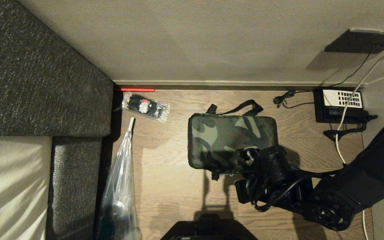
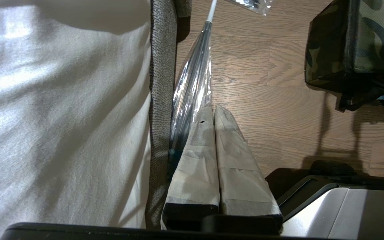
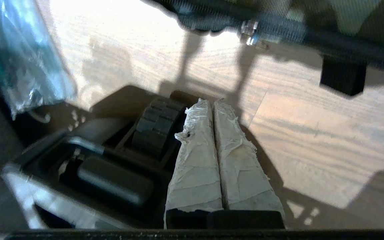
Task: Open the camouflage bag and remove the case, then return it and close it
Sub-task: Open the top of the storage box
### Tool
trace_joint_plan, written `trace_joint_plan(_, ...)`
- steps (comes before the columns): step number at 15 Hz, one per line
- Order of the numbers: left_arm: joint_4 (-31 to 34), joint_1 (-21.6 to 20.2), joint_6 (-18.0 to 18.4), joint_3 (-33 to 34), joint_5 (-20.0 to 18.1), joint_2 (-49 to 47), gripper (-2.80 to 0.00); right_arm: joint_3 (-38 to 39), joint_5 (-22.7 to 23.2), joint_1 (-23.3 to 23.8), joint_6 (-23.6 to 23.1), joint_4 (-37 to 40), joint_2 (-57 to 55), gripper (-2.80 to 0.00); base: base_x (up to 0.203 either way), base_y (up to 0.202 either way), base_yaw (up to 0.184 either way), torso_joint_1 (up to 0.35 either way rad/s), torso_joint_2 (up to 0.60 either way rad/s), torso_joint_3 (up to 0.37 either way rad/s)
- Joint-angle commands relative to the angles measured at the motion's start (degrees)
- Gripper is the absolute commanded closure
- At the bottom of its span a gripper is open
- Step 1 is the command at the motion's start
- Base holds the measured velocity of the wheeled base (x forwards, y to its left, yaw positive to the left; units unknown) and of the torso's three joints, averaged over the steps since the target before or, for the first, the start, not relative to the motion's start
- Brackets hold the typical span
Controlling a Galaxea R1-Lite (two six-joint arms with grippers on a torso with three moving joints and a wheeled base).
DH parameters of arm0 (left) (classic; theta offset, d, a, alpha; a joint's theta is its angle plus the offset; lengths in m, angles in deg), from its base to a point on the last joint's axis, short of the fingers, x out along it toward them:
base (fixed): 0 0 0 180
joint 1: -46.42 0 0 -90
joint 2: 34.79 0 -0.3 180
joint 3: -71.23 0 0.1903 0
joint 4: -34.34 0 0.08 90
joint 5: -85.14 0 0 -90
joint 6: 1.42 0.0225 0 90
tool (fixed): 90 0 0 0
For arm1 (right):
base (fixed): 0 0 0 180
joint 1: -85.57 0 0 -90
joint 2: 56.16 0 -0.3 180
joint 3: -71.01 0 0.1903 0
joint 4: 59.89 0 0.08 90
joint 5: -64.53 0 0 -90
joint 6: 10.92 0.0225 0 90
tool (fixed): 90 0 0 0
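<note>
Nearest the head camera, the robot's dark base [image 1: 208, 230] juts in at the floor's [image 1: 165, 186] near edge, the left gripper [image 2: 214, 111] is parked with jaws together, and the right gripper [image 3: 212, 105], empty and pressed shut, hangs by the near edge of the camouflage bag [image 1: 225, 136], which lies mid-floor apparently zipped, so every step seems left, its zipper and contents hidden.

The camouflage bag [image 1: 232, 141] lies on the wooden floor [image 1: 165, 186], between the sofa [image 1: 42, 83] on the left and the telephone [image 1: 340, 105] on the right. The right arm [image 1: 345, 186] reaches over its near right corner.
</note>
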Motion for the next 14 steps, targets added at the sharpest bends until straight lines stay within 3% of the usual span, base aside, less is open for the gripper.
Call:
trace_joint_plan(1,0.0,0.0,0.0,0.0,0.1,0.0,0.0,0.5,-0.6,0.1,-0.7,-1.7,-2.2,0.0,0.0,0.0,0.0,0.0,0.0,0.0)
trace_joint_plan(9,0.0,0.0,0.0,0.0,0.0,0.0,0.0,1.0,-2.9,0.6,-2.7,-8.6,-7.7,0.0,0.0,0.0,0.0,0.0,0.0,0.0)
trace_joint_plan(10,0.0,0.0,0.0,0.0,0.0,0.0,0.0,1.1,-2.9,0.8,-3.1,-9.6,-8.2,-1.52,0.0,0.0,0.0,0.0,0.0,0.0)
trace_joint_plan(11,0.0,0.0,0.0,0.0,0.0,0.0,0.0,1.1,-2.8,1.0,-3.3,-10.6,-9.4,-2.8,0.0,0.0,0.0,0.0,0.0,0.0)
trace_joint_plan(14,0.0,0.0,0.0,0.0,0.0,0.0,0.0,-0.3,-2.8,1.1,-4.1,-11.3,-11.1,-2.8,0.0,0.0,0.0,0.0,0.0,0.0)
